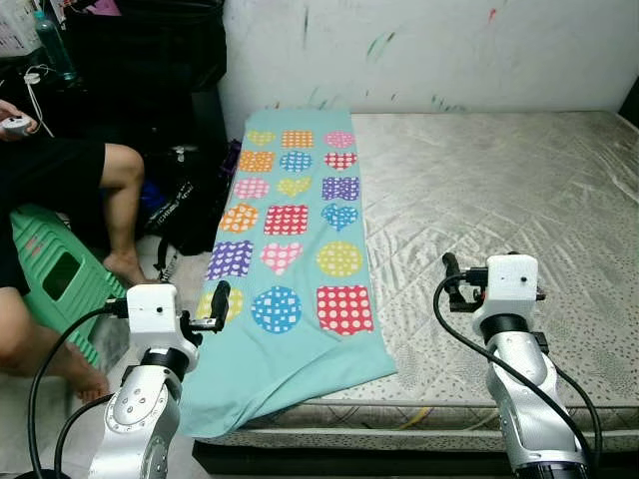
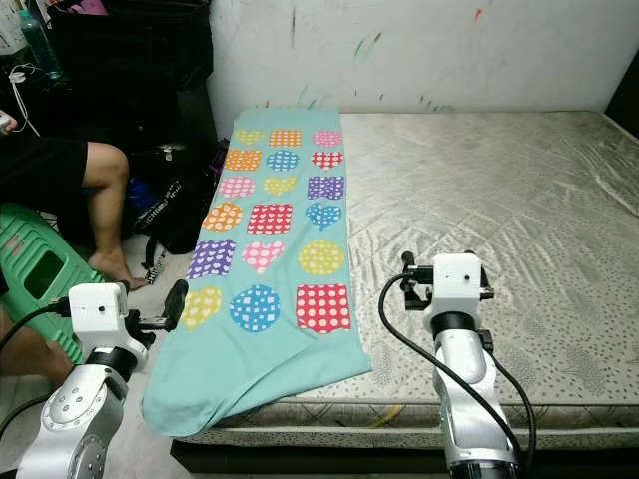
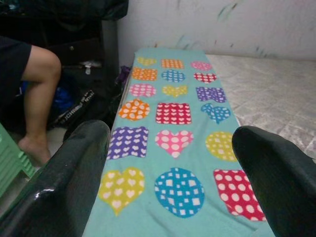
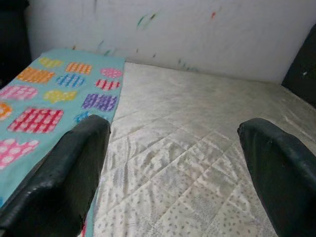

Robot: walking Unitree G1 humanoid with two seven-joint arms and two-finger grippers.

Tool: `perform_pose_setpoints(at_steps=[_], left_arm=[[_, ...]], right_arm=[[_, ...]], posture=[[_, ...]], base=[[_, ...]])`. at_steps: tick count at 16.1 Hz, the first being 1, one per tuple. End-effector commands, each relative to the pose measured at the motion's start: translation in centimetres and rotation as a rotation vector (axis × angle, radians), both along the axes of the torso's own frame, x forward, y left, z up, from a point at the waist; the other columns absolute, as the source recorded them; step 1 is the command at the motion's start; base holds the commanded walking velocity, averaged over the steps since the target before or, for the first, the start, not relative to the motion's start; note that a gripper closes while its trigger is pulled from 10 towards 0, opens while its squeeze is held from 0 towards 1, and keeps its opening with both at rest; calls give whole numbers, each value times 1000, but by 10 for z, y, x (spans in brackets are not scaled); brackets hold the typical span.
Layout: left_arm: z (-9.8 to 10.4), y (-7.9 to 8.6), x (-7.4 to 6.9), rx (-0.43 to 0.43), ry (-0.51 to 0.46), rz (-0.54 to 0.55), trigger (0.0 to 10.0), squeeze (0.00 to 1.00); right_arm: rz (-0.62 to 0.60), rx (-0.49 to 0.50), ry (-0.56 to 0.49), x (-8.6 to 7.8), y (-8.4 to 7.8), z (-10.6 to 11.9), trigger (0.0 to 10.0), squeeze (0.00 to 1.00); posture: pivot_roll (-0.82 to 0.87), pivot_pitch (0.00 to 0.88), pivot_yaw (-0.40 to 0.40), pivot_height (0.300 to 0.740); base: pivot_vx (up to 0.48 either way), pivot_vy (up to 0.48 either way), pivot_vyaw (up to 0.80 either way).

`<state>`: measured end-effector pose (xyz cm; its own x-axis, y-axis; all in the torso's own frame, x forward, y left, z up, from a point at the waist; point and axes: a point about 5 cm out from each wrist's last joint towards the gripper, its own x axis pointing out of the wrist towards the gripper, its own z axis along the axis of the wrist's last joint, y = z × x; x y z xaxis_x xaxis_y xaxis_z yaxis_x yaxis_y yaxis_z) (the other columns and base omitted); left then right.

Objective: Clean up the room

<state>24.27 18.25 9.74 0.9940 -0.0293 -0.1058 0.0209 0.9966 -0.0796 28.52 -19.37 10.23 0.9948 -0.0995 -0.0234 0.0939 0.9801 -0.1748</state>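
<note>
Grippers first: the left gripper (image 3: 170, 163) hangs above the near end of the teal blanket (image 1: 290, 249), its two black fingers (image 3: 69, 173) spread wide apart with nothing between them. The right gripper (image 4: 173, 173) is raised over the bare mattress (image 1: 499, 210) to the right of the blanket, fingers just as wide and empty. Both silver arms reach up from the foot of the mattress, forearms bent, wrists pointing toward the far wall.

White lettering runs along a black bag (image 1: 185, 215) left of the blanket, too small to read.

The blanket lies flat along the mattress's left edge, patterned with spotted hearts, circles and squares, its near corner drooping over the side. The mattress is quilted grey. Behind it stands a white wall (image 1: 429, 50) with smears of colour. Left of the blanket a person (image 1: 60, 190) sits beside a green stool (image 1: 55, 274).
</note>
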Motion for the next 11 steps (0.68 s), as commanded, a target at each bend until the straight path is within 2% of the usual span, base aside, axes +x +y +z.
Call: perform_pose_setpoints(at_steps=[1, 5, 8, 11], left_arm=[[-9, 0, -5, 2, 59, -18, 10000, 0], [-14, 2, -15, 8, 100, -22, 10000, 0], [-14, 3, -23, 10, 122, -25, 10000, 0], [-16, 3, -37, 16, 162, -32, 10000, 0]], right_arm=[[37, -22, 101, -8, 5, -17, 10000, 0], [58, -32, 158, -20, 6, -24, 10000, 0], [82, -35, 197, -28, 8, -27, 10000, 0], [145, -68, 222, -43, 16, -23, 10000, 0]], posture=[[-107, 0, 25, 740], [-106, 10, 24, 740], [-102, 52, 25, 740], [-101, 118, 23, 740]], base=[[0, 0, 0], [0, 0, 0], [0, 0, 0], [0, 0, 0]])
